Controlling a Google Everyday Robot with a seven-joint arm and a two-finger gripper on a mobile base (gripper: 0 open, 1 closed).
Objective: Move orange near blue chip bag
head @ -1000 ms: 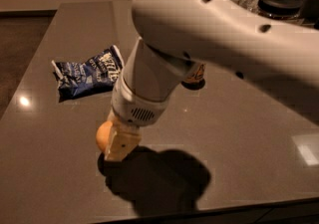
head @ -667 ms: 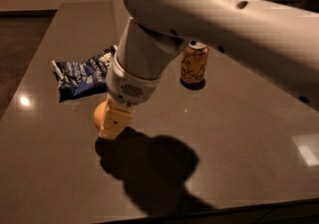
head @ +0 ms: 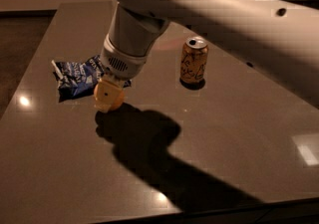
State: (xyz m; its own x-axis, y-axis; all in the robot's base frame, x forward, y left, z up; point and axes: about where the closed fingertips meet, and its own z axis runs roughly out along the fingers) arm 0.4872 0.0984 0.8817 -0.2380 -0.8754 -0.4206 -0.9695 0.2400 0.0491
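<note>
Gripper (head: 107, 98): closed on the orange (head: 115, 101), held just beside the blue chip bag (head: 77, 74) over the counter (head: 239, 133) | orange judged firm, light, roll-prone | best gripped across its middle

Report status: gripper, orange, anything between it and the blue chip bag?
Gripper shut on orange, low over the table. Blue chip bag right beside it. Drink can stands apart, nothing between.

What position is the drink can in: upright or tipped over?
Upright: the drink can stands on its base, top rim up. The tool holds the orange beside the blue chip bag.
</note>
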